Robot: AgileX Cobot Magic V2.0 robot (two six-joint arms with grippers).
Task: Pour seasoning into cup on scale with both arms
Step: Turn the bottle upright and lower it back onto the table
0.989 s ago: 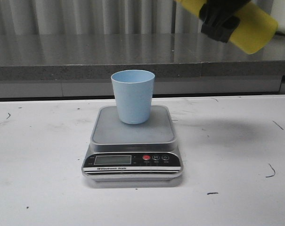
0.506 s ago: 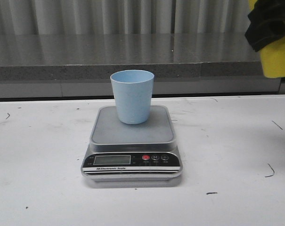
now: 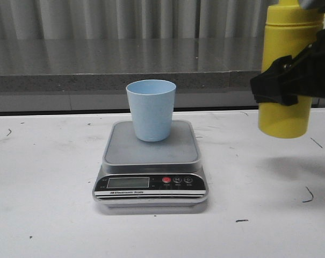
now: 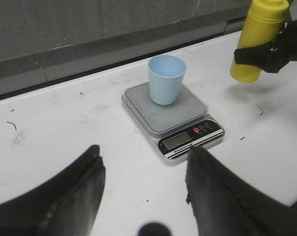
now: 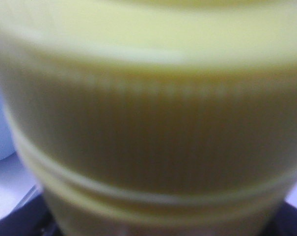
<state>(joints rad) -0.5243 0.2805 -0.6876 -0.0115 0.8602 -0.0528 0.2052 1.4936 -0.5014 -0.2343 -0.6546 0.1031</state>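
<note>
Two containers, one scale [image 3: 150, 166], two pincers. Landmark: the scale, on the white worktop [image 3: 44, 188].

Cup [image 3: 151, 109]: upright on the scale's platform, toward its rear edge. Contents cannot be told; the visible inner wall looks bare.

Bottle [image 3: 287, 64]: upright, held above the worktop, well to the right of the scale and clear of the cup. Its nozzle is cut off by the frame. Opaque wall, fill unknown.

Right pincer [image 3: 283, 80]: clamped around the bottle's middle.

Left pincer [image 4: 146, 189]: fingers about half open, nothing between them, on the near side of the scale.

Risks, as judged: the bottle stands off to the side, so tipping it from here would likely spill seasoning on the worktop or platform. The cup looks light; a knock could topple it.
</note>
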